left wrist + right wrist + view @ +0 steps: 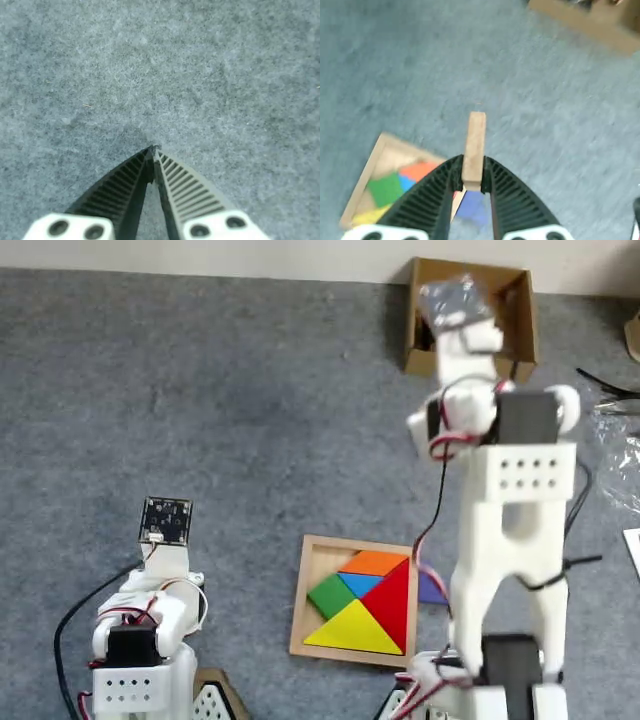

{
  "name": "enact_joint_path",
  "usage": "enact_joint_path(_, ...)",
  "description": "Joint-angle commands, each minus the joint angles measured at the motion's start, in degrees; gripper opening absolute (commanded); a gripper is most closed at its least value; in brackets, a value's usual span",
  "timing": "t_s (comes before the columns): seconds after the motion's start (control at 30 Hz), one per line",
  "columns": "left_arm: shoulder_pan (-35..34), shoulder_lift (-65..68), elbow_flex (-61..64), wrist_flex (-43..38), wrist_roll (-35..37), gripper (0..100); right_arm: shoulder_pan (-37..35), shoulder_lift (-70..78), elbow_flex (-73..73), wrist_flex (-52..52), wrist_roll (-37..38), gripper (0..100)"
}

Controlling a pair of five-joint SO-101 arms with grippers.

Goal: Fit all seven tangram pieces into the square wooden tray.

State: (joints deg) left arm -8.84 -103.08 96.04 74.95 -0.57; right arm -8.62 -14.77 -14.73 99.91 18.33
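The square wooden tray point(300, 592) lies on the grey carpet between the two arms, holding an orange point(375, 562), a green point(330, 595), a blue point(358, 583), a red point(392, 598) and a yellow point(358, 630) piece. A purple piece point(432, 588) lies just outside the tray's right rim. My right gripper point(472, 162) is raised high above the carpet, shut on a plain tan wooden piece point(475, 135) held edge-on; the tray point(367, 175) sits below it. My left gripper point(152, 150) is shut with nothing in it, low over bare carpet left of the tray.
A cardboard box point(470, 315) stands at the back right, behind the raised right arm point(510, 490). Clear plastic wrap point(620, 455) and cables lie at the right edge. The folded left arm point(150, 620) sits at the front left.
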Motion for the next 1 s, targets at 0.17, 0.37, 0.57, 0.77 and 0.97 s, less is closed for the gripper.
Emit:
enact_joint_path(0.17, -0.6, 0.1, 1.2, 0.3, 0.3, 1, -9.6, -15.3, 22.0, -1.2, -0.5, 0.5)
enact_joint_path(0.37, -0.6, 0.1, 1.2, 0.3, 0.3, 1, -13.8, -24.0, 41.5, -10.9, -2.1, 0.5)
enact_joint_path(0.57, -0.6, 0.1, 1.2, 0.3, 0.3, 1, -18.6, -31.7, 52.8, -15.8, -10.4, 0.5)
enact_joint_path(0.77, -0.6, 0.1, 1.2, 0.3, 0.3, 1, -23.4, -33.6, 57.2, -16.0, -17.8, 0.5)
enact_joint_path(0.97, -0.6, 0.1, 1.2, 0.3, 0.3, 1, -25.1, -33.6, 64.7, -23.7, -23.4, 0.5)
